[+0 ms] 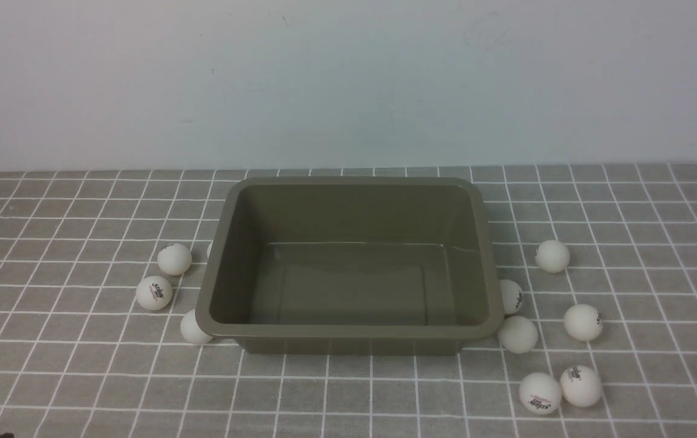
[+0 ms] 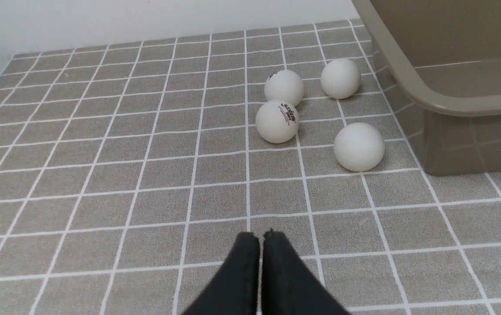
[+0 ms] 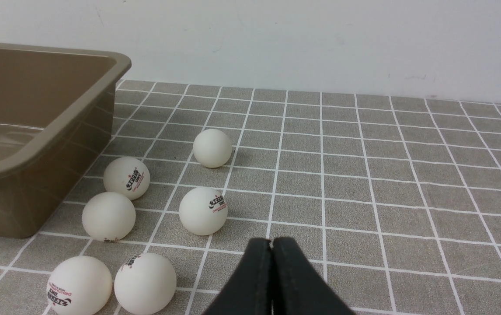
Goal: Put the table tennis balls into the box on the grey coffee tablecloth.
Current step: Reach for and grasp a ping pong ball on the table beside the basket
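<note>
1. Table tennis balls (image 1: 583, 323) lie on the grey coffee tablecloth (image 1: 348, 389), four left of the box (image 1: 348, 338), six right.
2. The box sits empty between them.
3. Left gripper (image 2: 261, 236) and right gripper (image 3: 271, 243) are closed, holding nothing.

box: on the grey coffee tablecloth (image 1: 348, 395), in front of the wall (image 1: 348, 85)
inside the box (image 1: 348, 345): bare floor
left of the box: four table tennis balls (image 1: 174, 260), the farthest partly behind its rim
right of the box: six table tennis balls, the nearest two side by side
</note>
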`<control>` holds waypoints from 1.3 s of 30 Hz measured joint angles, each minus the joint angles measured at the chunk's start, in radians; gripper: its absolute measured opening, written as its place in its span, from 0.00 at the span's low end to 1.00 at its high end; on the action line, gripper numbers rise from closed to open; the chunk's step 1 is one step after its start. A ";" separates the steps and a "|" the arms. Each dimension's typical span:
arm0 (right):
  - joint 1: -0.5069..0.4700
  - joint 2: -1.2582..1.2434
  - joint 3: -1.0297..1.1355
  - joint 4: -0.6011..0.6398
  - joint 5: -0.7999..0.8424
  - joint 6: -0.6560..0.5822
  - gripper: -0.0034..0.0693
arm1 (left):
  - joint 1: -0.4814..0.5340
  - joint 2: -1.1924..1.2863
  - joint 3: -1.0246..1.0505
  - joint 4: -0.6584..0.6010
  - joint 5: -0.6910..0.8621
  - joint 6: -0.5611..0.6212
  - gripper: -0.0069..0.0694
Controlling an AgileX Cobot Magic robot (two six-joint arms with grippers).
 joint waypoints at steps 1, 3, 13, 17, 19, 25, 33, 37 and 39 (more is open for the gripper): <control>0.000 0.000 0.000 0.000 0.000 0.000 0.03 | 0.000 0.000 0.000 0.000 0.000 0.000 0.08; 0.000 0.000 0.000 0.000 0.000 0.000 0.03 | 0.000 0.000 0.000 0.000 0.000 0.000 0.08; 0.000 0.000 0.000 -0.001 0.000 0.000 0.03 | 0.000 0.000 0.001 -0.227 -0.188 -0.076 0.08; 0.000 -0.001 0.003 0.024 -0.021 0.023 0.03 | 0.000 0.000 0.001 -0.395 -0.288 -0.117 0.08; 0.000 -0.001 0.006 0.164 -0.093 0.099 0.03 | 0.000 0.000 0.001 -0.526 -0.358 -0.132 0.08; 0.000 -0.001 0.006 0.478 -0.277 0.225 0.03 | 0.000 0.000 0.001 -0.698 -0.479 -0.134 0.08; 0.000 -0.001 0.002 0.574 -0.411 0.225 0.03 | 0.000 0.009 -0.115 -0.677 -0.552 -0.093 0.08; 0.012 0.021 -0.177 0.557 -0.255 0.185 0.03 | 0.000 0.195 -0.343 -0.547 -0.193 0.003 0.08; 0.013 0.127 -0.331 0.506 -0.091 0.138 0.03 | 0.000 0.385 -0.438 -0.471 0.006 0.030 0.08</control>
